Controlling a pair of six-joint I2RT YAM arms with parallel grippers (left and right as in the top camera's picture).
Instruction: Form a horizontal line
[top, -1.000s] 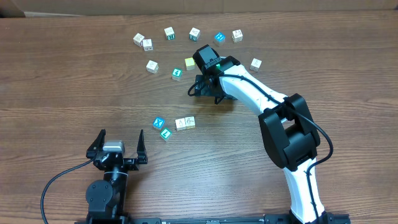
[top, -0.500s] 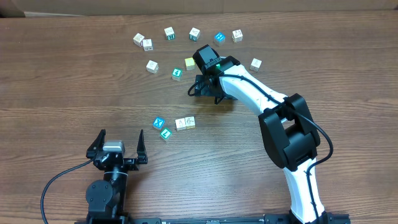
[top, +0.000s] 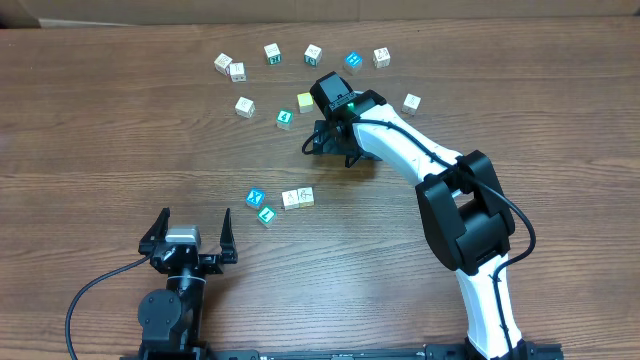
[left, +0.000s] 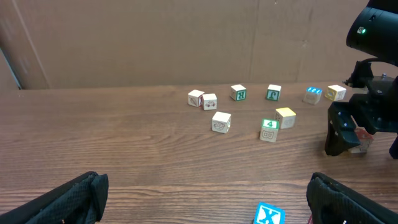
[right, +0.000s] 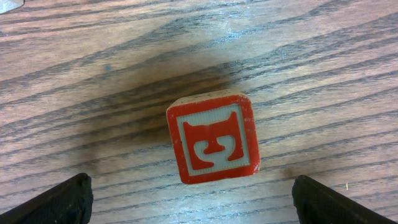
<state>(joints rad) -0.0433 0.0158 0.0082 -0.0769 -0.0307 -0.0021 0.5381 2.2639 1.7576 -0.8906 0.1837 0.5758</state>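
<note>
Four cubes lie close together at mid-table: a blue cube with a white X (top: 255, 196), a teal-faced cube (top: 266, 214) just in front of it, and two pale cream cubes (top: 291, 198) (top: 305, 195) side by side to the right. The X cube (left: 268, 216) shows at the bottom of the left wrist view, near the right finger. My left gripper (top: 190, 232) stands open near the front edge, empty. My right gripper (top: 330, 148) hovers open farther back over a red-faced cube (right: 213, 137), which lies on the table between the spread fingers (right: 59, 202), untouched.
Several loose letter cubes are scattered in an arc at the back, among them a yellow-green cube (top: 305, 101), a green-faced cube (top: 285, 119) and a blue-topped cube (top: 352, 61). A cream cube (top: 411, 103) lies right of the right arm. A cardboard wall (left: 186, 37) closes the far side.
</note>
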